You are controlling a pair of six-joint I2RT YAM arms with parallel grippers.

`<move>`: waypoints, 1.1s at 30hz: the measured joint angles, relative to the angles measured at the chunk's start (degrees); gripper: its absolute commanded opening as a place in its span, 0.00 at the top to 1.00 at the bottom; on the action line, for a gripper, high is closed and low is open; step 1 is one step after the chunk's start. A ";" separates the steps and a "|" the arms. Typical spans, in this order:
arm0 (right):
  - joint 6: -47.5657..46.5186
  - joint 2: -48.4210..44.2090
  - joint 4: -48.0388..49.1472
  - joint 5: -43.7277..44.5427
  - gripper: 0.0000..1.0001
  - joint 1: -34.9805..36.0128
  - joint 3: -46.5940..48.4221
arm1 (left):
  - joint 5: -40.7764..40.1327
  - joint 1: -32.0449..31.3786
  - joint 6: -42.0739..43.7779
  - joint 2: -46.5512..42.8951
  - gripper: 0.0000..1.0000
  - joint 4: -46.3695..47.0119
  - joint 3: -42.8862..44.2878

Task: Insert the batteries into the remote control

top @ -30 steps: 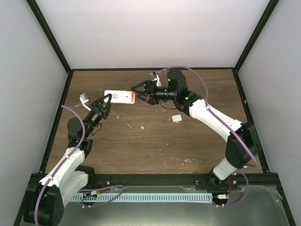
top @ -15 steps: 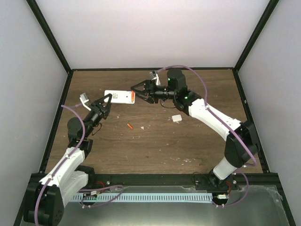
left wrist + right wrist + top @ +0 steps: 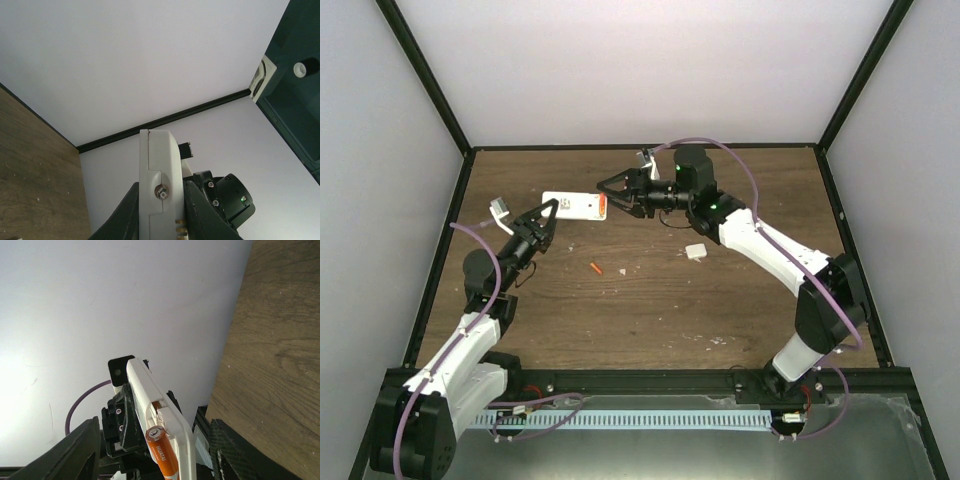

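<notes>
Right gripper (image 3: 610, 196) part open, empty, straddled remote (image 3: 573, 205) end; left gripper (image 3: 548, 212) clamped remote aloft. Battery (image 3: 161, 450) lay in remote, not yet seated. Advise: press squarely, gently, against left's grip. Spare battery (image 3: 594, 268) on table (image 3: 720, 300).

The remote control (image 3: 572, 205) looks plastic, the table (image 3: 660, 310) wood.

links (image 3: 458, 348): white | joints (image 3: 823, 312): black | cables (image 3: 744, 172): purple | LEDs (image 3: 717, 209): green

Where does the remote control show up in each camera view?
Top external: remote control left of centre.
Left wrist: remote control bottom centre, edge-on.
Right wrist: remote control bottom centre, orange battery in it.
Shared landmark: wooden table.
</notes>
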 measured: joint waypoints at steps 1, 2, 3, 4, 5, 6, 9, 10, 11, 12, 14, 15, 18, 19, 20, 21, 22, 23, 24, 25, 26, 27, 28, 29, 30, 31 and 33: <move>0.04 0.00 0.02 0.00 0.50 0.00 0.07 | 0.00 0.00 0.00 0.02 1.00 0.00 0.00; 0.04 0.04 0.02 -0.02 0.50 0.00 0.17 | 0.00 0.00 0.00 0.02 1.00 0.00 0.00; 0.07 0.11 0.07 -0.02 0.51 0.00 0.33 | 0.00 -0.02 0.00 0.02 1.00 0.00 0.00; 0.07 0.13 0.20 -0.02 0.51 0.00 0.44 | 0.00 0.00 0.00 0.04 1.00 0.00 0.00; 0.11 0.13 0.44 -0.02 0.51 0.00 0.44 | -0.02 0.00 0.02 0.07 1.00 0.00 0.00; 0.11 0.15 0.50 -0.04 0.52 0.00 0.44 | 0.00 0.00 0.04 0.07 1.00 0.00 0.00; 0.24 0.17 0.50 -0.02 0.55 0.00 0.44 | 0.00 0.00 0.24 0.07 1.00 0.00 0.00; 0.26 0.17 0.55 -0.02 0.55 0.00 0.44 | 0.00 0.00 0.35 0.07 1.00 0.00 0.00; 0.28 0.17 0.55 -0.02 0.56 0.00 0.44 | 0.00 0.00 0.44 0.07 1.00 0.02 0.00; 0.44 0.17 0.55 0.00 0.57 0.00 0.44 | 0.00 0.00 0.66 0.07 1.00 0.09 0.00; 0.46 0.22 0.52 0.02 0.57 0.00 0.44 | 0.02 0.00 1.03 0.07 1.00 0.24 0.00; 0.50 0.28 0.57 0.02 0.58 0.00 0.44 | 0.00 0.00 1.25 0.07 1.00 0.39 0.00; 0.70 0.46 0.76 0.00 0.59 0.00 0.44 | 0.00 0.00 1.53 0.07 1.00 0.48 0.00; 0.83 0.57 0.87 -0.02 0.60 0.02 0.44 | 0.00 0.00 1.64 0.07 1.00 0.50 0.00; 0.92 0.66 0.87 -0.02 0.60 0.04 0.44 | 0.02 0.00 1.70 0.07 1.00 0.55 0.00; 1.03 0.74 0.90 -0.02 0.61 0.07 0.44 | 0.00 0.00 1.75 0.09 1.00 0.59 0.00; 1.11 0.81 0.92 -0.04 0.61 0.11 0.44 | 0.02 0.00 1.79 0.13 1.00 0.74 0.00; 1.27 0.87 0.92 -0.11 0.61 0.13 0.44 | 0.00 0.00 1.90 0.24 1.00 0.94 0.00; 1.36 0.92 0.96 -0.15 0.62 0.15 0.44 | 0.02 0.00 1.97 0.31 1.00 1.03 0.00; 1.46 0.92 0.98 -0.17 0.63 0.15 0.44 | 0.02 0.00 2.10 0.37 1.00 1.11 0.00; 1.53 0.94 1.07 -0.17 0.63 0.17 0.44 | 0.02 0.00 2.21 0.44 1.00 1.25 0.00; 1.53 0.94 1.16 -0.17 0.65 0.17 0.44 | 0.00 0.00 2.32 0.50 1.00 1.38 0.00; 1.55 0.96 1.22 -0.20 0.66 0.17 0.44 | 0.00 0.00 2.36 0.50 1.00 1.49 0.00; 1.62 0.96 1.27 -0.20 0.66 0.17 0.44 | 0.00 0.00 2.47 0.50 1.00 1.64 0.00; 1.66 0.96 1.29 -0.20 0.67 0.17 0.44 | 0.00 0.00 2.56 0.50 1.00 1.77 0.00; 1.70 0.96 1.33 -0.22 0.67 0.17 0.44 | 0.02 0.00 2.60 0.50 1.00 1.92 0.00; 1.73 0.96 1.38 -0.26 0.69 0.20 0.44 | 0.02 0.00 2.64 0.55 1.00 2.21 0.00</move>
